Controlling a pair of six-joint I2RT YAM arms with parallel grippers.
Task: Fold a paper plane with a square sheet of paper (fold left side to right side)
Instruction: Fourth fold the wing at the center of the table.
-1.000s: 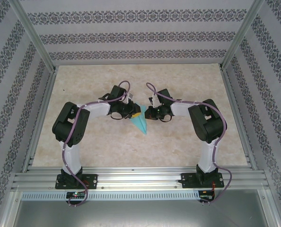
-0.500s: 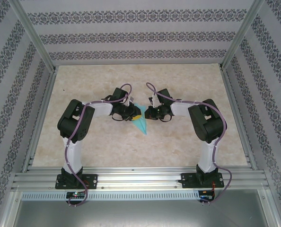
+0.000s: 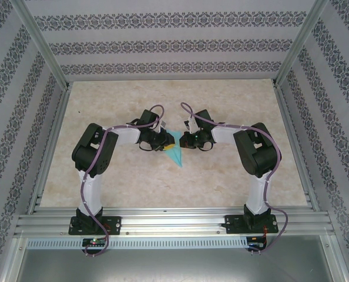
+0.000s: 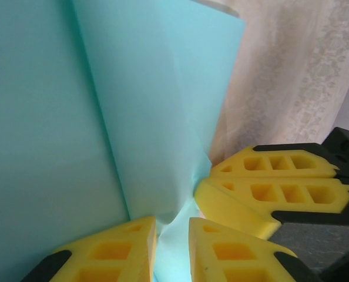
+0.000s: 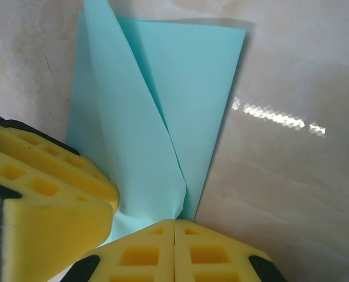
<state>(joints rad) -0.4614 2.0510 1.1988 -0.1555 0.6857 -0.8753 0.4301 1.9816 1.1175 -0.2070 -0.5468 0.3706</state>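
The plane [image 3: 175, 155] is laid at the middle of the table [image 3: 221, 188], its point turned toward the table's near edge. Above the table's middle, the fingers of the left gripper [image 4: 171, 228] are down at the plane, still apart. The right gripper [image 5: 174, 226] is clenched, its tips set against the plane's corner; whether anything is pinched there cannot be told.

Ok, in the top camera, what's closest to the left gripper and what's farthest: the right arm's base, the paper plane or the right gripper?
From the left gripper:
1. paper plane, right at its fingertips.
2. right gripper, just across from it, on the right.
3. right arm's base, far off, bolted down at the near right.
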